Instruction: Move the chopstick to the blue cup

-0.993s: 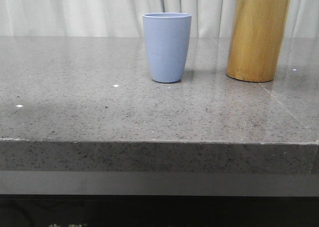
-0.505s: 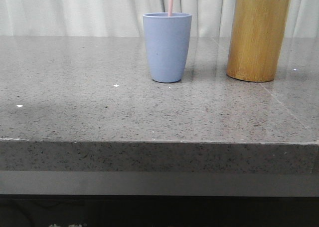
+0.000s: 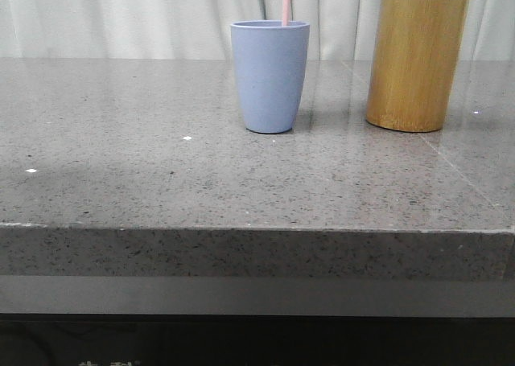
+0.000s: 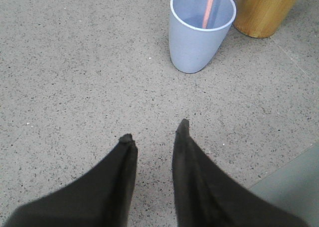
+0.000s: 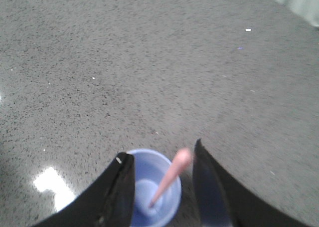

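Chopstick: you had the chopstick (image 3: 286,2) standing in the blue cup (image 3: 269,76), its upper length rising past the rim and out of the top of the front view; from the right wrist its lower tip (image 5: 151,204) sat on the cup's floor.
Blue cup: it stood upright on the grey stone table (image 3: 161,165), near the tan bamboo cylinder (image 3: 416,63) but apart from it.
Right gripper: your right gripper (image 5: 162,159) hung directly above the cup with its two fingers spread; the chopstick's top end lay in the gap between them, closer to one finger, and the blur there left it unclear whether that finger touched it. It did not look pinched.
Left gripper: your left gripper (image 4: 155,131) pointed down at bare tabletop well short of the cup, fingers apart with a plain gap, carrying nothing.
Done: the transfer itself looked essentially complete, since the stick's weight appeared to rest inside the cup.
Left: you probably only needed to lift the right arm clear without knocking the leaning stick or tipping the cup.
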`<state>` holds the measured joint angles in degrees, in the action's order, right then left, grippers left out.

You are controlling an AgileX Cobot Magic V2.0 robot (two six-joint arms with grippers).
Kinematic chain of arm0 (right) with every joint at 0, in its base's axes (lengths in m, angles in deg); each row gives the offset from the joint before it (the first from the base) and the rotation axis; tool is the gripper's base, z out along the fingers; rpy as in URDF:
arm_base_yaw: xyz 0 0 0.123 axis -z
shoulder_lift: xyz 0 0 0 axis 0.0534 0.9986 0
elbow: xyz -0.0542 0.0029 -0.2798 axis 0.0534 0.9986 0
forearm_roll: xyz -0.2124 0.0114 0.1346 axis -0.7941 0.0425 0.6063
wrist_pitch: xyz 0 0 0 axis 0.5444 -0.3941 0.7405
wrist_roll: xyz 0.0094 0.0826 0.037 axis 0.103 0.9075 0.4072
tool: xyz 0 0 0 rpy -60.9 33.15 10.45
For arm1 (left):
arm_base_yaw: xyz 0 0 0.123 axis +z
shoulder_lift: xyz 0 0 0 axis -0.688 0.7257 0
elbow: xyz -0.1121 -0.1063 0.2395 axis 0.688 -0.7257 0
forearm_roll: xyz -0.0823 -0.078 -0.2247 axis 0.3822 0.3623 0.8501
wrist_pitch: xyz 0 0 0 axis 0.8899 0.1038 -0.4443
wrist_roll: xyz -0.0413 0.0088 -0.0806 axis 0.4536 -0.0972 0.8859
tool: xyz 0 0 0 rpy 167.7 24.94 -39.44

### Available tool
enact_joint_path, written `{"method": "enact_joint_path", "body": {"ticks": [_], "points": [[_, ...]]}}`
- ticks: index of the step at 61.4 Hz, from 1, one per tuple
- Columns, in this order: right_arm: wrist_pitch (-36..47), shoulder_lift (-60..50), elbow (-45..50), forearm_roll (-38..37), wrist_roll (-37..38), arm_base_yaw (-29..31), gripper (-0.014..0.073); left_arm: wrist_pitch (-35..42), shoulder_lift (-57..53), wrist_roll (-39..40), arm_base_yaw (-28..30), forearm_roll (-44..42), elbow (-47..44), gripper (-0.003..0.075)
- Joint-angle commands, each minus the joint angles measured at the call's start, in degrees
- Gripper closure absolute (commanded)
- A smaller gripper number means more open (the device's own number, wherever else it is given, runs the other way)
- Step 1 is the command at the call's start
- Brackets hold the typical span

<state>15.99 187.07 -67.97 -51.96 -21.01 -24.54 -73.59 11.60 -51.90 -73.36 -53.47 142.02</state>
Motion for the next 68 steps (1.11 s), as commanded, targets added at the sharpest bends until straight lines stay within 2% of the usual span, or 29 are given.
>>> {"method": "enact_joint_path", "body": {"ticks": [1,6,12,29,40,54,68], "points": [[-0.76,-7.74,-1.92,-4.65,4.93,0.09,0.0274,4.19,-1.05,0.68,0.08,0.62,1.46,0.0533],[-2.88,-11.75,0.11,-9.05,9.78,0.09,0.0274,4.19,-1.05,0.68,0.08,0.62,1.46,0.0533],[-1.79,-17.41,6.35,-12.60,13.43,0.20,0.0274,4.19,-1.05,0.68,0.08,0.62,1.46,0.0533],[9.65,-37.91,37.22,-13.08,18.35,0.21,0.0274,4.19,-1.05,0.68,0.08,0.62,1.46,0.0533],[17.40,-50.24,53.65,-13.08,22.04,1.48,0.0274,4.19,-1.05,0.68,0.08,0.62,1.46,0.0533],[19.87,-63.53,65.60,-13.40,22.25,2.78,0.0274,4.19,-1.05,0.68,0.08,0.62,1.46,0.0533],[19.87,-69.90,70.01,-14.41,22.20,2.78,0.0274,4.19,-1.05,0.68,0.08,0.62,1.46,0.0533]]}}
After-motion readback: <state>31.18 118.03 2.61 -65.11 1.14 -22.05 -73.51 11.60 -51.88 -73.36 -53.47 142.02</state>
